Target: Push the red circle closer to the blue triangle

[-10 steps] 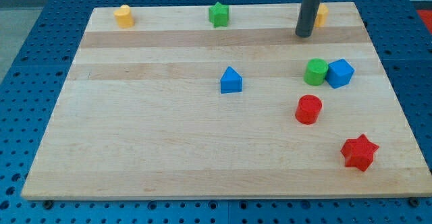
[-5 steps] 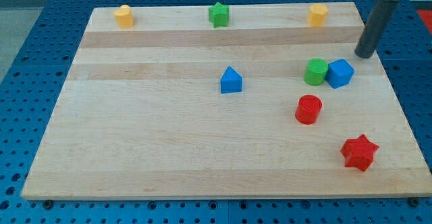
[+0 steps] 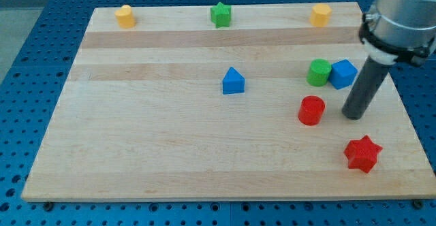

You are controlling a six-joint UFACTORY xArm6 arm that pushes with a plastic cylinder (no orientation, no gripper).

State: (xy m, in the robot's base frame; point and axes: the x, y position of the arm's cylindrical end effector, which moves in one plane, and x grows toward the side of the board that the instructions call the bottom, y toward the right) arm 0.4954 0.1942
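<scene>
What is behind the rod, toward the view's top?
The rod's body rises past the blue cube's right side and covers part of the board's right edge. My tip sits right of the red circle.

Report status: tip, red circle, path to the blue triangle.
My tip just to the view's right of red circle, not touching. Blue triangle up-left of circle. Green cylinder and blue cube above, off the path.
</scene>
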